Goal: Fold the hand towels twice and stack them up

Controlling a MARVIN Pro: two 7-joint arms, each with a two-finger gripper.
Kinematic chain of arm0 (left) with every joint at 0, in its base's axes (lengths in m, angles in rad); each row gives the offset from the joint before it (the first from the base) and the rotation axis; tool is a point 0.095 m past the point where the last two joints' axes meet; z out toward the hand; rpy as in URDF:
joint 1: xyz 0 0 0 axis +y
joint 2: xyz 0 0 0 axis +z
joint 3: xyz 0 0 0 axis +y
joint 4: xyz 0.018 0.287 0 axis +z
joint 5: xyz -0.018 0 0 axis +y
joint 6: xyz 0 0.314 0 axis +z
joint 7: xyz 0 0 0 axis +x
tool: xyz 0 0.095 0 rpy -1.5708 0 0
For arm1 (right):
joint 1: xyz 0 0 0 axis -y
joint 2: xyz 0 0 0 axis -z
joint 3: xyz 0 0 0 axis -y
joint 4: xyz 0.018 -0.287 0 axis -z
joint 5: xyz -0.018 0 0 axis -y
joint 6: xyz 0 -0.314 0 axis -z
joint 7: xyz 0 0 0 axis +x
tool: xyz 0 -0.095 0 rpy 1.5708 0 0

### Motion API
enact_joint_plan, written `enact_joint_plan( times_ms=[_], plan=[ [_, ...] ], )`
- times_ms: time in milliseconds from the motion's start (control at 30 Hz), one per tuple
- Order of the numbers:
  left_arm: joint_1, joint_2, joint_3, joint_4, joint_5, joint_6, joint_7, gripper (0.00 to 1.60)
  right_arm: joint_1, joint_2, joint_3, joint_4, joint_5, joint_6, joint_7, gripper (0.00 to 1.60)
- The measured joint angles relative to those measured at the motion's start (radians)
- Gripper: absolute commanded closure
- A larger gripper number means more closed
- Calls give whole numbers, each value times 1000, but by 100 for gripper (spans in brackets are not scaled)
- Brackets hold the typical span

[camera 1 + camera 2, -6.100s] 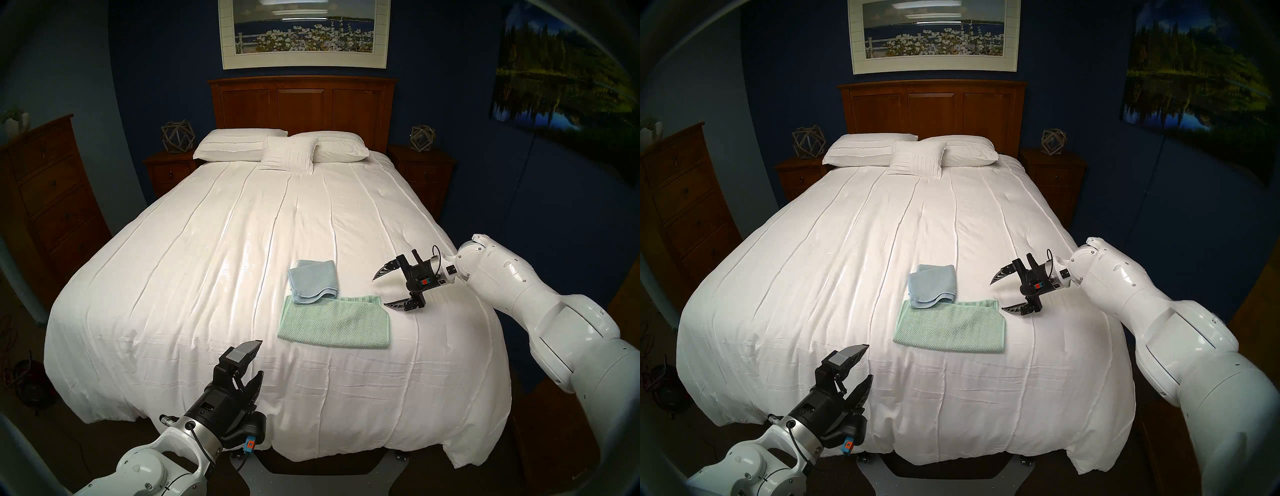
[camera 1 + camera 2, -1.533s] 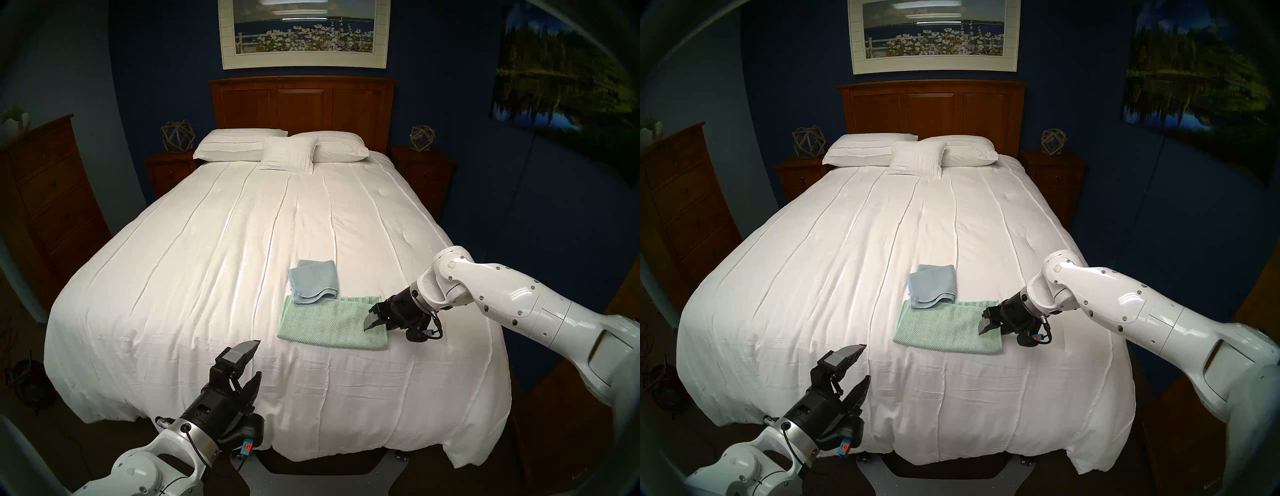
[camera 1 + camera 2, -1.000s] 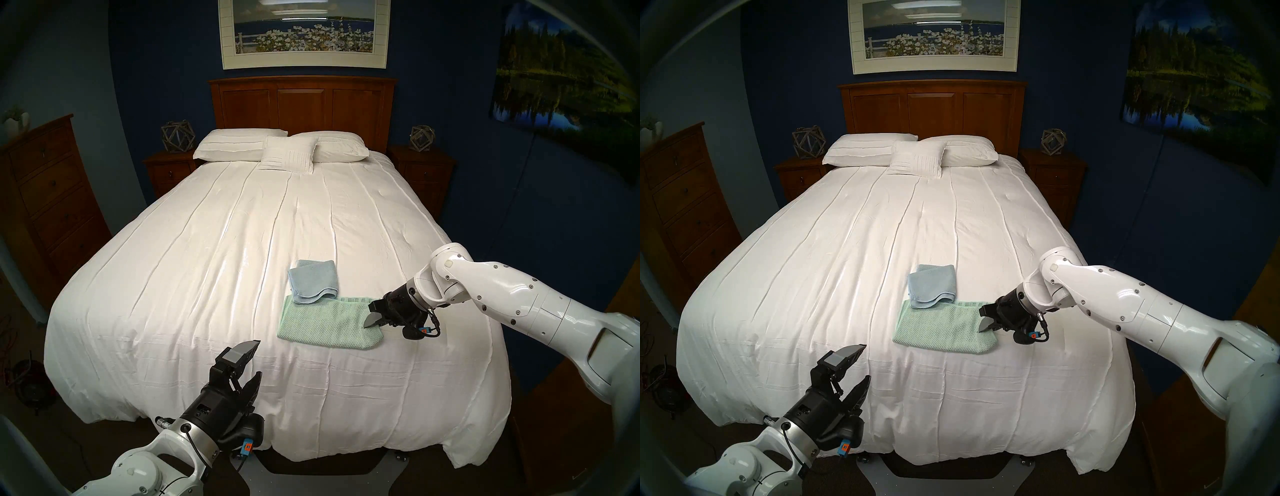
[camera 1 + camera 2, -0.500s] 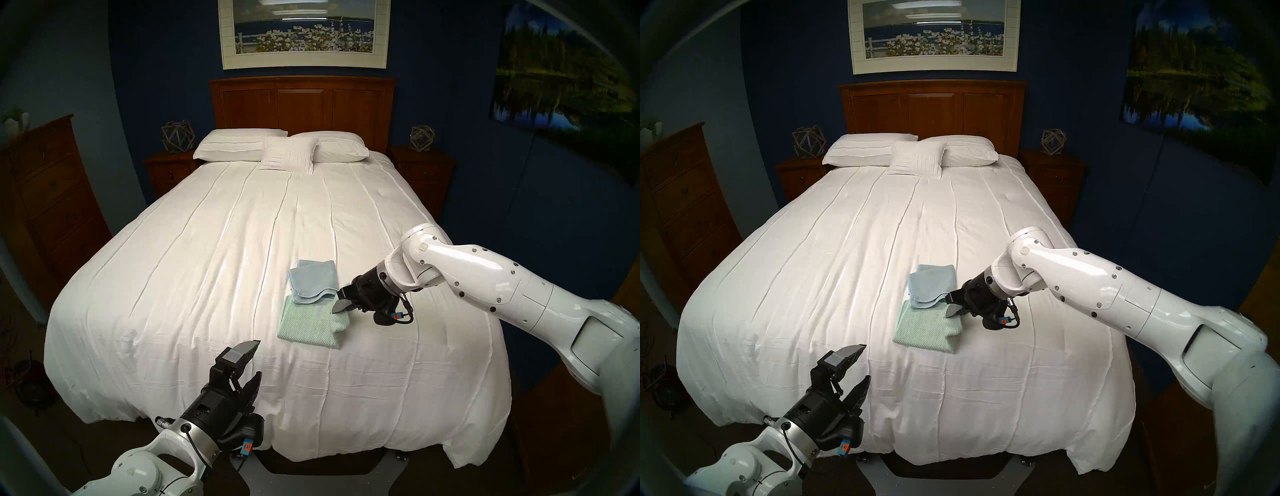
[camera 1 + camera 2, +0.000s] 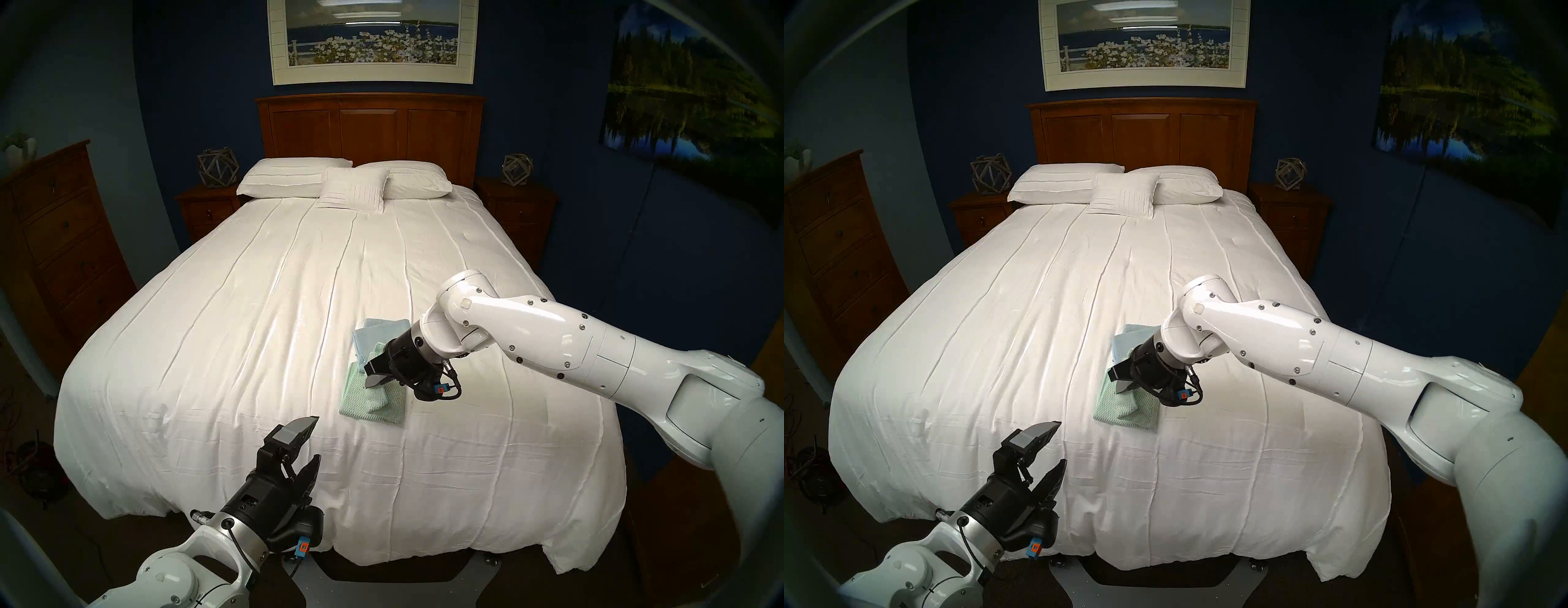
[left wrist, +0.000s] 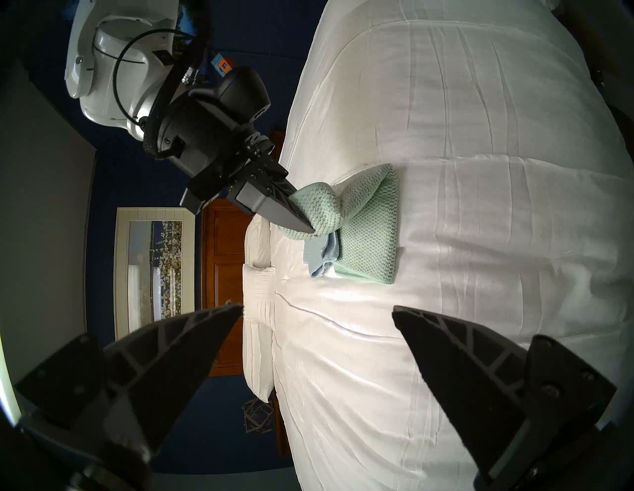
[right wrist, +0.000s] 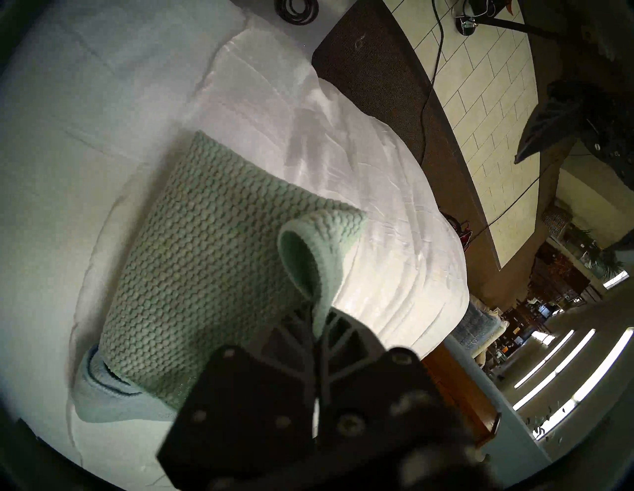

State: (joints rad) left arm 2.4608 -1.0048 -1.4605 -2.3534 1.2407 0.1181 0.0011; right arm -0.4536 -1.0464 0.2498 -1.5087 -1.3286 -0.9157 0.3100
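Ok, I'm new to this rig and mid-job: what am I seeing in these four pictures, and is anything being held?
It is a two-armed robot at the foot of a bed. The two wide pictures come from cameras on its head and are nearly alike. The other two come from cameras on its wrists and are tilted.

On the white bedspread lie two towels: a green waffle towel and, behind it, a light blue towel.

The right gripper is shut on the green towel's edge and holds it lifted above the rest of the towel, partway through a fold; the right wrist view shows the cloth pinched between its fingers. The left gripper is open, empty, near the bed's foot.
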Motion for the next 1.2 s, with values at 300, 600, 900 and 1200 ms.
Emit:
enact_joint_plan(
  times_ms=[300, 600, 900, 1200],
  plan=[
    [-1, 0, 0, 0, 0, 0, 0, 0, 30, -94, -61, 120, -4, 16, 23, 81],
    [-1, 0, 0, 0, 0, 0, 0, 0, 55, -189, -100, 268, 9, -1, 10, 16],
    [0, 0, 0, -1, 0, 0, 0, 0, 88, -236, -100, 343, 33, -43, -49, 0],
    [0, 0, 0, -1, 0, 0, 0, 0, 110, -157, -105, 252, 65, -46, -67, 0]
  ],
)
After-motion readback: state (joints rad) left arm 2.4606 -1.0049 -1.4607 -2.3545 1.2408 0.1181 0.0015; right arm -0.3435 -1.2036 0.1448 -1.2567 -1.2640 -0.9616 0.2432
